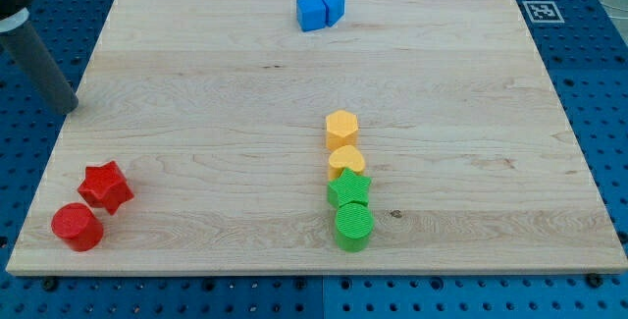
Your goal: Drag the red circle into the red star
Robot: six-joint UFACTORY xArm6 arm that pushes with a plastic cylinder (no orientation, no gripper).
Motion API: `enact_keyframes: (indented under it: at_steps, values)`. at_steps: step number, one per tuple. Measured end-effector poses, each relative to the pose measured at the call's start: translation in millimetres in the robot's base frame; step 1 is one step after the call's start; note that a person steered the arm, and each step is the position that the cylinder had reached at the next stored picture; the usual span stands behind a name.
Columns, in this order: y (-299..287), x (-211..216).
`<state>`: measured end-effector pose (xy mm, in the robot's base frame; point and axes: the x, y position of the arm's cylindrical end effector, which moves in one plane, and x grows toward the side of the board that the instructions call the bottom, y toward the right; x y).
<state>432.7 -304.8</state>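
Note:
The red circle [77, 227] lies near the board's bottom left corner. The red star [106, 186] sits just above and right of it, almost touching. My rod comes in from the view's top left, and my tip [70, 107] rests at the board's left edge, well above both red blocks.
Two blue blocks [321, 10] sit together at the top middle. A column at the lower middle holds a yellow hexagon [341, 128], a yellow block [345, 161], a green star [348, 190] and a green circle [354, 226]. A marker tag [542, 11] lies off the board's top right corner.

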Motion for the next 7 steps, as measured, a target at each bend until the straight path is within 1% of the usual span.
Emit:
enact_keyframes:
  at_steps: [2, 3, 4, 5, 7]
  values:
    - [0.2, 136.7]
    - [6.9, 185.1]
    - [47.7, 184.7]
    - [74.9, 178.7]
    - [74.8, 167.3]
